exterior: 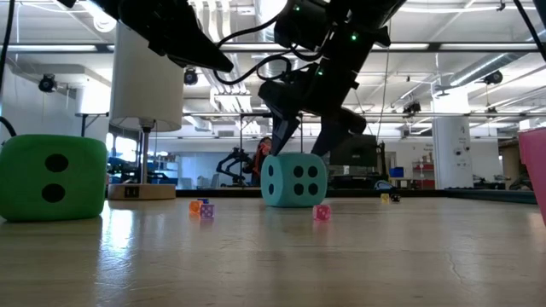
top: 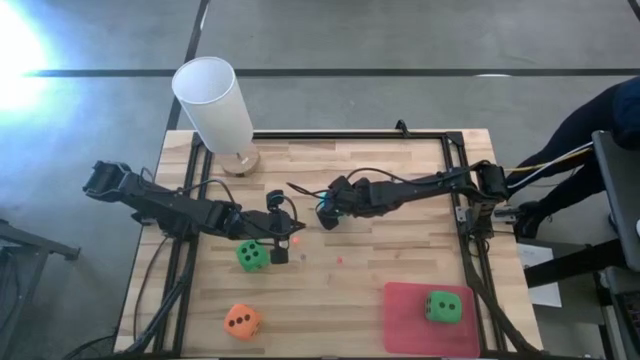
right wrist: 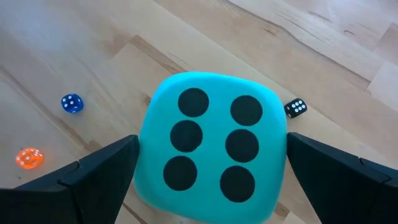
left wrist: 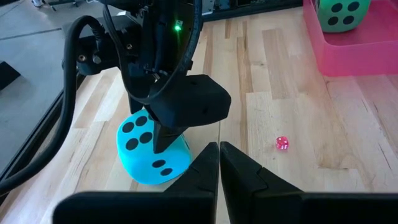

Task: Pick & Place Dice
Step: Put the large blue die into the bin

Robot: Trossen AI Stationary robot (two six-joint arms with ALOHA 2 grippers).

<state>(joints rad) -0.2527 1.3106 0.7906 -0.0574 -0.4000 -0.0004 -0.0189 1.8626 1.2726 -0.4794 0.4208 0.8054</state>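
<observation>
At table centre the right gripper point(right wrist: 211, 171) straddles the teal die point(right wrist: 211, 146), jaws wide; closing off-centre could squirt it toward six o'clock

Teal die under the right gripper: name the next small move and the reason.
Probably lower a little and close: the right gripper hangs open with a finger on each side of the teal die, which rests on the table, apparently not yet squeezed.

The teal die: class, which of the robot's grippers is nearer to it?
Right. The right gripper is open with a finger on either side of the teal die. The left gripper, shut, sits beside the die, clear of it.
</observation>
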